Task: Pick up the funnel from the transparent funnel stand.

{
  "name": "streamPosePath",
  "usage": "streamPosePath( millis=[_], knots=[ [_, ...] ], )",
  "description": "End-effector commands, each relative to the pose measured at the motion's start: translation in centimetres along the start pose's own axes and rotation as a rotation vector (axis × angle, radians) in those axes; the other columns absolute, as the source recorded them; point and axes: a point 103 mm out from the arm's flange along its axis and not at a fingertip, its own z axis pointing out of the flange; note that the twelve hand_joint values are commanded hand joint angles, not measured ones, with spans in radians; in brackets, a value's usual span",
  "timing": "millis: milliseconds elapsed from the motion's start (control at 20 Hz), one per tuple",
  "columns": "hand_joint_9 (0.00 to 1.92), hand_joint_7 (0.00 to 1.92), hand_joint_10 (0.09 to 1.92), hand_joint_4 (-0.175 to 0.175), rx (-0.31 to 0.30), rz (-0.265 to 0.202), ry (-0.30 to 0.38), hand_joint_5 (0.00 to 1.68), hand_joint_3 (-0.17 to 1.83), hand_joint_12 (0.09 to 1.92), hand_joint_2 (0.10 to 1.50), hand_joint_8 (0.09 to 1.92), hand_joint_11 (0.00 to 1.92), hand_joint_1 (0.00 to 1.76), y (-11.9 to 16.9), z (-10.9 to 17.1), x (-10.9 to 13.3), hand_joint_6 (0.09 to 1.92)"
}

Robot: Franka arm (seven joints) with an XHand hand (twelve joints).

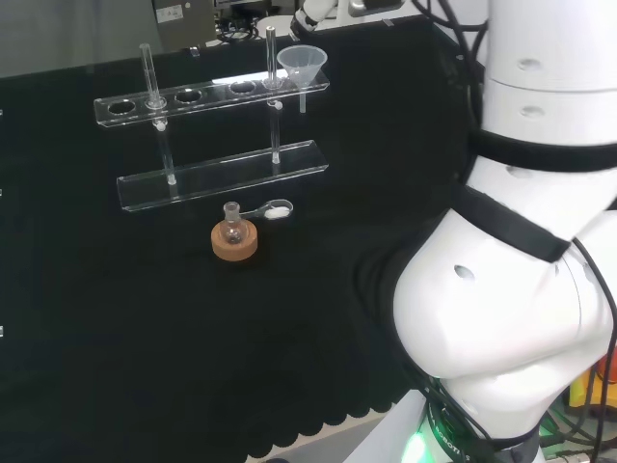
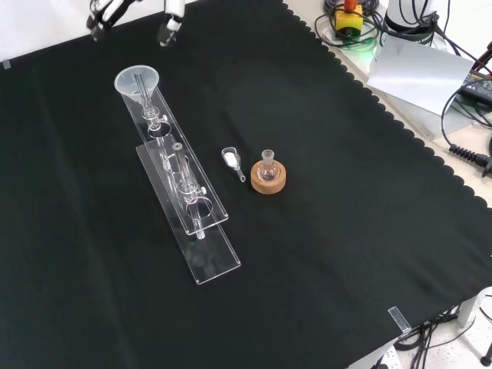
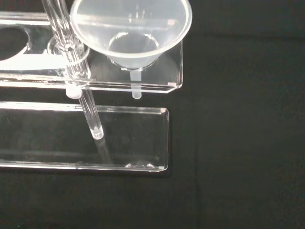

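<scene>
Approach step: the hand [image 2: 171,24] is hovering near the tabletop's far edge in the front view, holding nothing.
Its fingers are spread wide; the funnel [image 2: 137,80] is sitting in the end hole of the funnel stand [image 2: 201,217], so lowering and closing around the cone looks next.

In the head view the funnel [image 1: 302,64] sits in the right end hole of the funnel stand [image 1: 207,98]; a flask [image 1: 232,225] on a cork ring [image 1: 235,243] stands before the stand, a spoon [image 1: 269,209] just right of it.

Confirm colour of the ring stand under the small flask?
Tan cork ring, seen best in the front view.
</scene>
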Motion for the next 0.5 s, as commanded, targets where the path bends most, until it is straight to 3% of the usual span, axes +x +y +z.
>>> streamPosePath(
  millis=[50,500],
  knots=[
    [0.06,0.00,0.82,0.044,0.145,-0.020,-0.024,0.08,0.51,1.54,0.70,0.27,0.22,0.57,2.7,1.1,0.5,0.09],
    [0.18,0.00,0.84,0.043,0.157,-0.034,-0.057,0.07,0.51,1.53,0.68,0.42,0.28,0.57,3.3,1.8,2.0,0.09]
  ],
)
